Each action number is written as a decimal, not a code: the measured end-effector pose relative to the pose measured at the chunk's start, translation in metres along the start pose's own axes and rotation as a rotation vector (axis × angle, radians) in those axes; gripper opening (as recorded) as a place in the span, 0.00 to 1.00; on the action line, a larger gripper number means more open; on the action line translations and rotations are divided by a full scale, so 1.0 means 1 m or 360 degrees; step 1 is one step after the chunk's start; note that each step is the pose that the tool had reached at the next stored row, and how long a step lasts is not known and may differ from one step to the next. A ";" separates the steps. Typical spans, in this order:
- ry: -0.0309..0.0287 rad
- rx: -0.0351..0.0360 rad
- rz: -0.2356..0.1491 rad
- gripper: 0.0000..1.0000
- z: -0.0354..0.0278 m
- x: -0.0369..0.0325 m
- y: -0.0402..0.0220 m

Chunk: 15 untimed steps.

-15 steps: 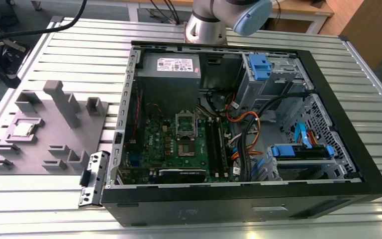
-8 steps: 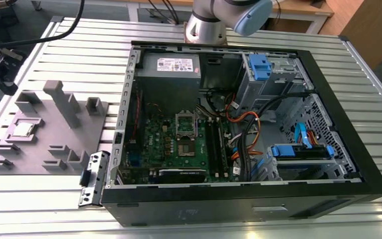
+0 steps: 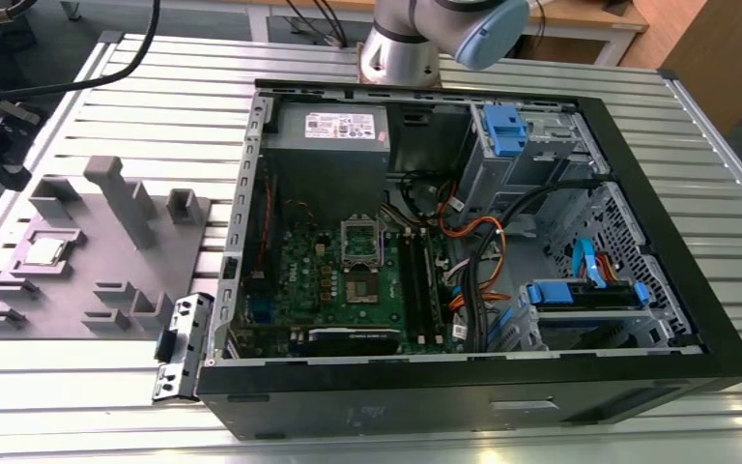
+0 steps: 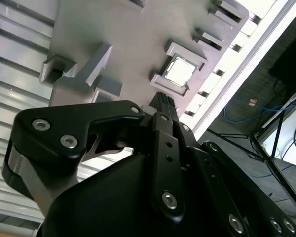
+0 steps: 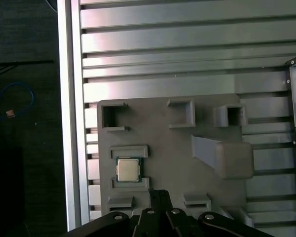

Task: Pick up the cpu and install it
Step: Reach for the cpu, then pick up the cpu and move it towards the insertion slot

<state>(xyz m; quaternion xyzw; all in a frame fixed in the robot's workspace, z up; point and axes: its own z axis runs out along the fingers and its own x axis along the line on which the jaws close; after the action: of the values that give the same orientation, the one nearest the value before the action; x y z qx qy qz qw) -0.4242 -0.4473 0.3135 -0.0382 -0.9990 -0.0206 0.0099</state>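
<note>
The cpu [image 5: 128,170], a small silver-topped square chip, lies flat in a square recess of the grey plastic tray [image 5: 172,143]. The exterior view has the cpu [image 3: 45,251] on the tray [image 3: 88,280] at its left, outside the computer case. My gripper [image 5: 159,193] hangs above the tray, a little to one side of the chip and not touching it. Its black fingers [image 4: 164,101] are shut together with nothing between them. In the second wrist view the cpu [image 4: 180,71] shines just beyond the fingertips. The motherboard's metal-framed socket [image 3: 362,242] sits inside the case.
An open black computer case [image 3: 474,387] lies on the slatted metal table [image 3: 88,406], with the green motherboard [image 3: 332,280], cables and blue drive brackets inside. The tray carries raised blocks [image 3: 120,198]. The arm's base [image 3: 404,48] stands behind the case. The table edge [image 5: 69,123] runs near the tray.
</note>
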 end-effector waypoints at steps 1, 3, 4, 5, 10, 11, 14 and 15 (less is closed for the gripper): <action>0.00000 0.0000 0.0000 0.11 0.0006 0.0001 -0.0001; 0.00028 0.0000 0.0000 0.11 0.0024 0.0003 -0.0003; 0.00033 0.0000 0.0000 0.11 0.0026 0.0003 -0.0004; 0.00032 0.0000 0.0000 0.11 0.0032 0.0004 -0.0004; 0.00029 0.0000 0.0000 0.11 0.0044 0.0007 -0.0005; 0.00029 0.0000 0.0000 0.11 0.0048 0.0010 -0.0006; 0.00030 0.0000 0.0000 0.11 0.0058 0.0030 -0.0008; 0.00031 0.0000 0.0000 0.11 0.0059 0.0034 -0.0008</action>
<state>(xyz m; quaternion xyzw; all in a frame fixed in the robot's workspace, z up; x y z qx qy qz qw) -0.4278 -0.4477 0.3076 -0.0382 -0.9990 -0.0206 0.0109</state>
